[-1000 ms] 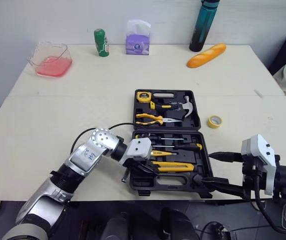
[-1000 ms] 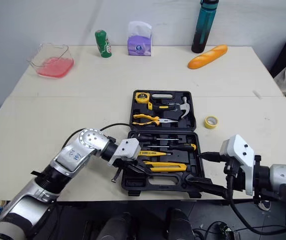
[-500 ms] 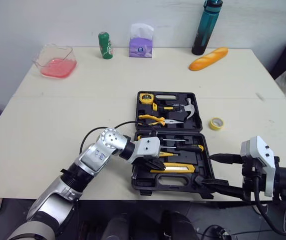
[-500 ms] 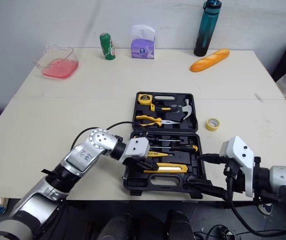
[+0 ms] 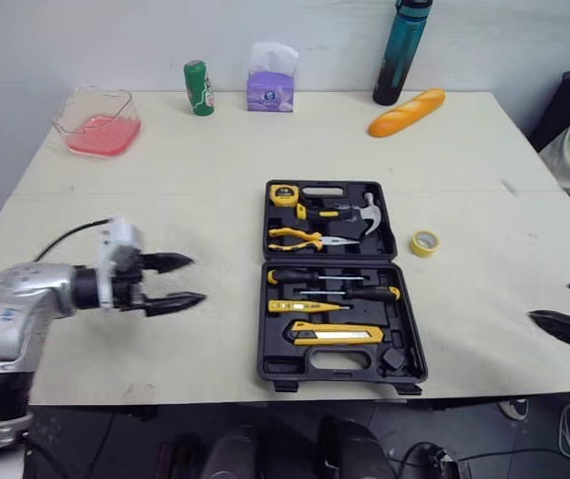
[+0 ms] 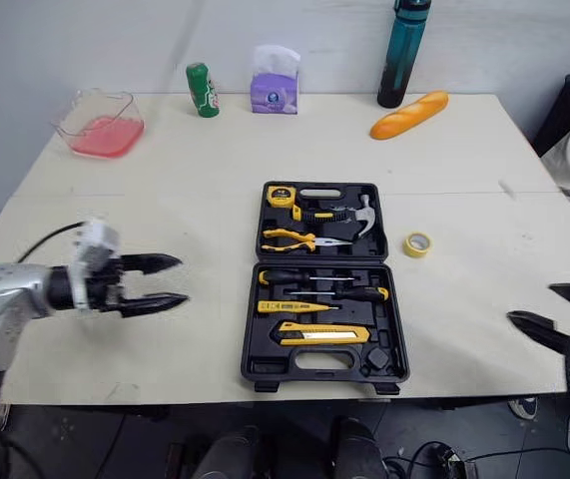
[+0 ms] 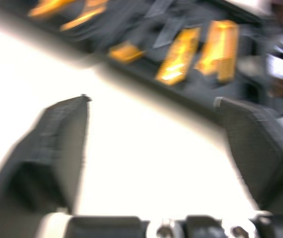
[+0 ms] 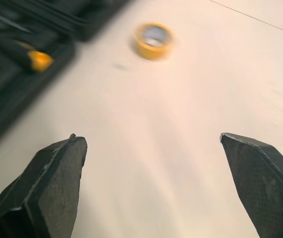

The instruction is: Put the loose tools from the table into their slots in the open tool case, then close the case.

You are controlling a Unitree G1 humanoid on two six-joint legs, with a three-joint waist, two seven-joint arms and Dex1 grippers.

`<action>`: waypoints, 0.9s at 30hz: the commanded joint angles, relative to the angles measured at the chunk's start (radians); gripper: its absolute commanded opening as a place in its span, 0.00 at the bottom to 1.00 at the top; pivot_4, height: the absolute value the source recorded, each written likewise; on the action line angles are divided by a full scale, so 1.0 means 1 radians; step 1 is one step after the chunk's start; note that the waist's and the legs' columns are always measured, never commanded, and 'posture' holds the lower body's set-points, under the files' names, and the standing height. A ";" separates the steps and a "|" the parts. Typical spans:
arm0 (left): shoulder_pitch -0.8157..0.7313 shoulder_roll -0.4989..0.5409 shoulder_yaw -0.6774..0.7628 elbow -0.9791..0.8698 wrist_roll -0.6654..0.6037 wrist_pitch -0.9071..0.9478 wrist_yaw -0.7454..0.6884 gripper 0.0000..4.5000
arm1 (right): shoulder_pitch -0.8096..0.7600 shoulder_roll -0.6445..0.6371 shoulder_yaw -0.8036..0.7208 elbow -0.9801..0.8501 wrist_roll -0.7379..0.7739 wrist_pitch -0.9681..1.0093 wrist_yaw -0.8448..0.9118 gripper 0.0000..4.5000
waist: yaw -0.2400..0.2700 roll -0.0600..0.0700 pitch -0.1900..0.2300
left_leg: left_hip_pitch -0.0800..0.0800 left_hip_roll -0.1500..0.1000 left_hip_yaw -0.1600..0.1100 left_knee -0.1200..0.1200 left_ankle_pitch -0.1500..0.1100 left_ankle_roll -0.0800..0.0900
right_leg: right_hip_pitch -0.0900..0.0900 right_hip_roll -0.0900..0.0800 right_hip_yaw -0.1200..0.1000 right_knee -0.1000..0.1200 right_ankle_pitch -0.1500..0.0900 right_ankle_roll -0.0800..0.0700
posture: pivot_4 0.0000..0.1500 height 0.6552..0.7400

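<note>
I had the left gripper (image 5: 197, 279) spread wide and empty above the table (image 5: 165, 180), left of the tool case (image 5: 336, 289), which lay open with its tools in their slots. The right gripper (image 6: 534, 305), also wide and empty, hung near the table's right edge. The tape roll (image 5: 426, 242) lay loose just right of the case.

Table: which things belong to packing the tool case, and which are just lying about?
Job: tool case; yellow tape roll, loose beside it.
Lying about: pink container; green can; tissue pack; teal bottle; bread loaf.
</note>
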State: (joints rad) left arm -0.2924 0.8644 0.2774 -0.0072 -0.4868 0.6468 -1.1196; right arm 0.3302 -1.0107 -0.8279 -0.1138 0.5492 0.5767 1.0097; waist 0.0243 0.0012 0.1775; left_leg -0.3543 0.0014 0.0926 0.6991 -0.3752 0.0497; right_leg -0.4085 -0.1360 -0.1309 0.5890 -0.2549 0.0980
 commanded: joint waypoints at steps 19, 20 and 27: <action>-0.300 -0.056 -0.167 -0.227 -0.122 0.004 0.014 0.99 | -1.024 -0.084 0.877 0.460 -0.333 -0.200 0.361 1.00 | -0.024 0.016 0.010 | -0.003 0.001 0.003 -0.002 0.001 -0.005 | -0.006 0.006 -0.001 0.005 -0.001 -0.002 | 1.00 0.99; -0.331 -0.072 -0.192 -0.230 -0.120 -0.002 0.009 0.99 | -1.076 -0.070 0.923 0.498 -0.364 -0.215 0.389 1.00 | -0.025 0.015 0.011 | -0.004 0.000 0.004 -0.001 0.001 -0.005 | -0.007 0.008 -0.002 0.005 -0.001 -0.002 | 1.00 0.99; -0.483 -0.221 -0.307 -0.223 -0.126 -0.012 0.007 0.99 | -1.380 0.084 1.137 0.879 -0.602 -0.387 0.435 1.00 | -0.028 0.013 0.012 | -0.006 -0.002 0.006 0.001 0.004 0.000 | -0.007 0.007 -0.004 0.004 0.002 0.003 | 1.00 0.99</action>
State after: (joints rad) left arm -0.7472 0.6496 -0.0308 -0.2231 -0.5960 0.6422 -1.1148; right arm -0.9992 -0.9319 0.3013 0.6925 -0.0095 0.2308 1.4354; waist -0.0034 0.0146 0.1900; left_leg -0.3606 -0.0010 0.0982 0.7001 -0.3712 0.0491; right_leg -0.4156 -0.1288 -0.1350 0.5933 -0.2531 0.1011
